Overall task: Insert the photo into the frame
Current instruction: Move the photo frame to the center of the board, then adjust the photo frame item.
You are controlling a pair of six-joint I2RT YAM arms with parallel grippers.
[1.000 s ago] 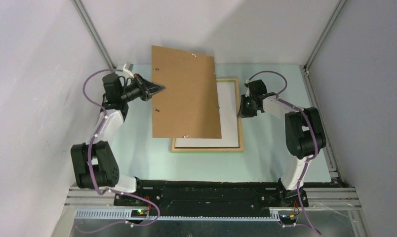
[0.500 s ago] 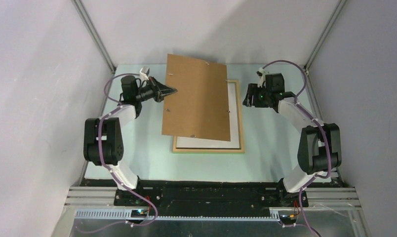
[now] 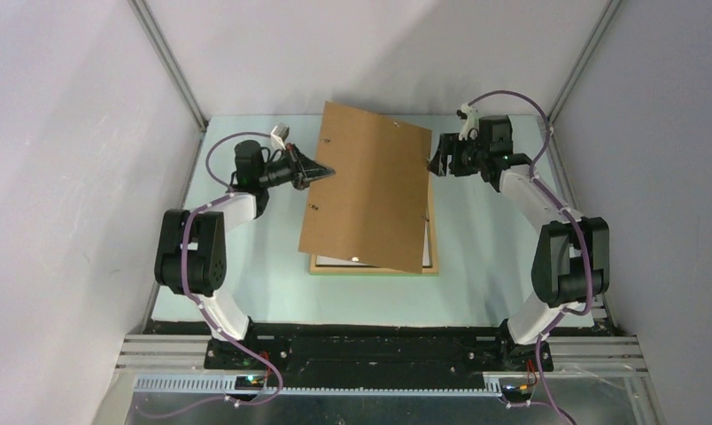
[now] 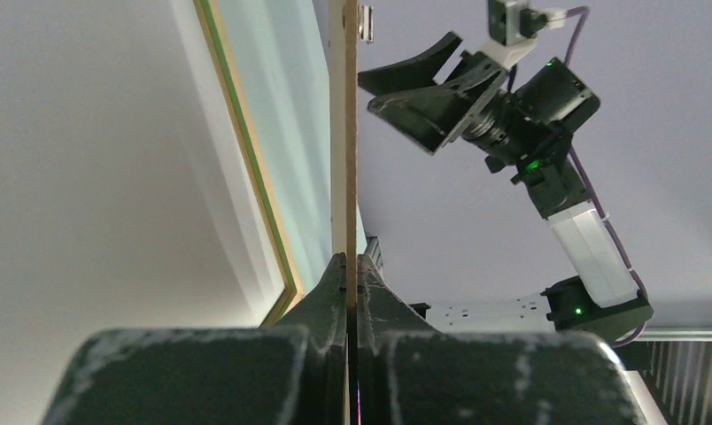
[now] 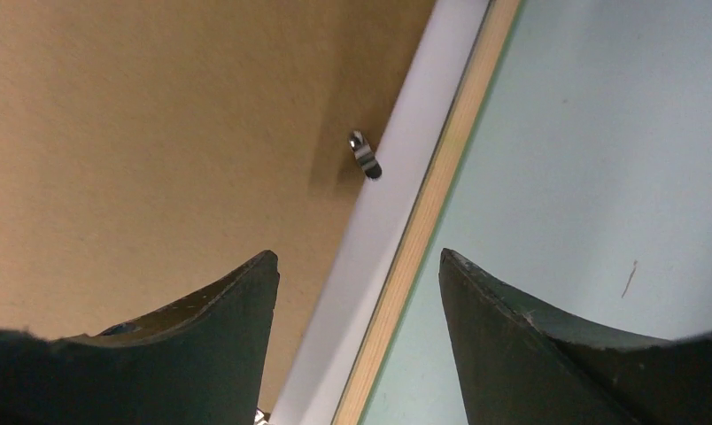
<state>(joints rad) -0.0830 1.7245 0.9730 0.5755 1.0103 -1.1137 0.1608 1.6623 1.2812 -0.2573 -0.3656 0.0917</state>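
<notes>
**Photo looks seated, backing not yet on**

Frame lies flat on the table, center of the overhead view, pale wood side up, so prob. face down. Photo sits inside it, white back up. In the right wrist view it shows as a white strip just inside the wood rail, running from upper middle to lower middle of that pic. Most of it is hidden, so can't confirm all four edges are in the recess, but what shows runs parallel w/ the rail. I'd call the main step done or v. nearly.

What's left, by my read, is closing up. Brown backing board hangs over the frame, tilted and skewed. Its lower edge is near the frame's bottom rail (can't tell if touching) and its top edge is up toward the back wall. It is not aligned and not seated. The small metal clip at its edge isn't engaged w/ anything.

Left pincer, upper left of center overhead, is clamped on the board's left edge; the left wrist view shows both fingers pressed flat on the thin board. Right pincer, upper right of center, stands apart w/ nothing between the fingers, just beside the board's right edge.

Board needs squaring to the frame, lowering flat, then prob. the clips.
</notes>
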